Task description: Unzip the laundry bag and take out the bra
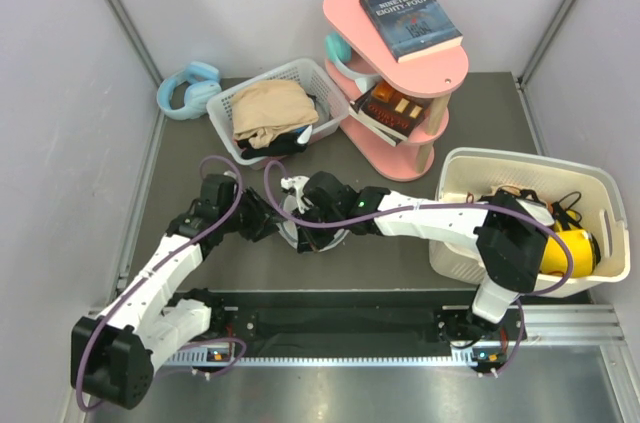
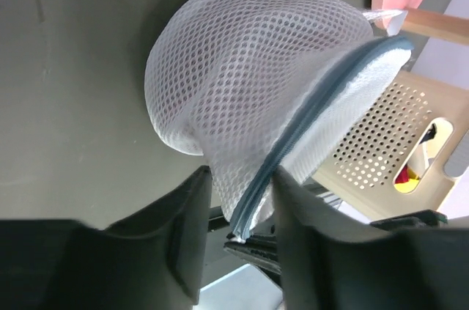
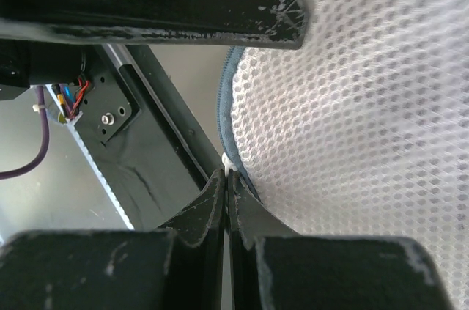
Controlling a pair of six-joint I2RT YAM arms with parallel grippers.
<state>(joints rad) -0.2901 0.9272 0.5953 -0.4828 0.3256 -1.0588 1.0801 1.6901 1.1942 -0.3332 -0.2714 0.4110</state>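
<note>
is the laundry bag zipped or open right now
Looks zipped: in the left wrist view the zipper band on the laundry bag runs as one closed strip, no gap. The rest of the rim is hidden.

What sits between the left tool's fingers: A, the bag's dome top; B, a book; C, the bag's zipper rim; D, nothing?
C: the blue zipper band on the rim of the bag runs down between the fingers of the left tool.
</note>
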